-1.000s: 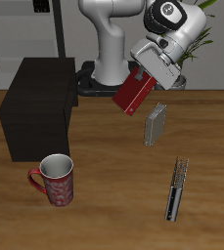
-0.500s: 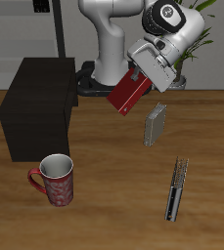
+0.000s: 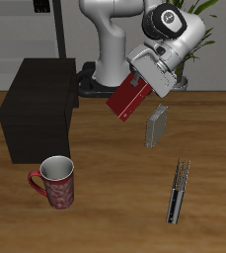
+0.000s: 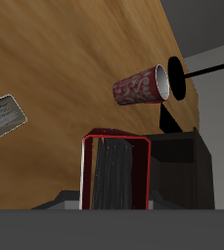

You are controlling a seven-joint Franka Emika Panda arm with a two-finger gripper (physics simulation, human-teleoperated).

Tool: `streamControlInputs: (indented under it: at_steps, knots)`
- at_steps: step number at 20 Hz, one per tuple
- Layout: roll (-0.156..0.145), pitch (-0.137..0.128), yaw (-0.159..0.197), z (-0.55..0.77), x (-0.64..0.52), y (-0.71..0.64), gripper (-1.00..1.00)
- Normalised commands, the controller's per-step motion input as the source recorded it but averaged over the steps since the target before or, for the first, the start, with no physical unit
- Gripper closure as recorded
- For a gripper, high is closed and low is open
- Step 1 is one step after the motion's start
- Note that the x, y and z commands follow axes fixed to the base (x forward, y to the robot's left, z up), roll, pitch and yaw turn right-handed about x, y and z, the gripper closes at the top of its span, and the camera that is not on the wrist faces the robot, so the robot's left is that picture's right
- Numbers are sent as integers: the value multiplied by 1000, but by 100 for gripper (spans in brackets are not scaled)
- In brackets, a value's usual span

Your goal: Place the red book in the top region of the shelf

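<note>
Red book (image 3: pixel 128 100): hanging tilted above the desk (image 3: pixel 105 198), jaws of the gripper (image 3: pixel 144 81) clamping it; shelf (image 3: pixel 37 107) standing apart; grey book (image 3: pixel 157 126) sitting just beside; mug (image 3: pixel 55 182) standing nearer the front edge

Warm brown wood-grain tabletop (image 3: pixel 105 188) under even, soft light. Behind it, a pale grey wall (image 3: pixel 11 20). Dark thin-framed metal rack (image 3: pixel 63 30) stood at back; green leaves (image 3: pixel 205 20), possibly a potted plant.

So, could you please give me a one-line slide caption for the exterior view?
Gripper holds the red book aloft, tilted, between the shelf and the grey book.
</note>
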Motion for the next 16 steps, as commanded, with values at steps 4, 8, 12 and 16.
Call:
streamControlInputs:
  at_steps: [4, 8, 12, 16]
  knots:
    - [-14, 11, -24, -11, 42, -72, 100]
    - [-41, -16, 29, -67, 39, -81, 100]
    - [-37, 34, 20, -86, 180, -92, 100]
    - [-22, 14, 22, -38, 65, 40, 100]
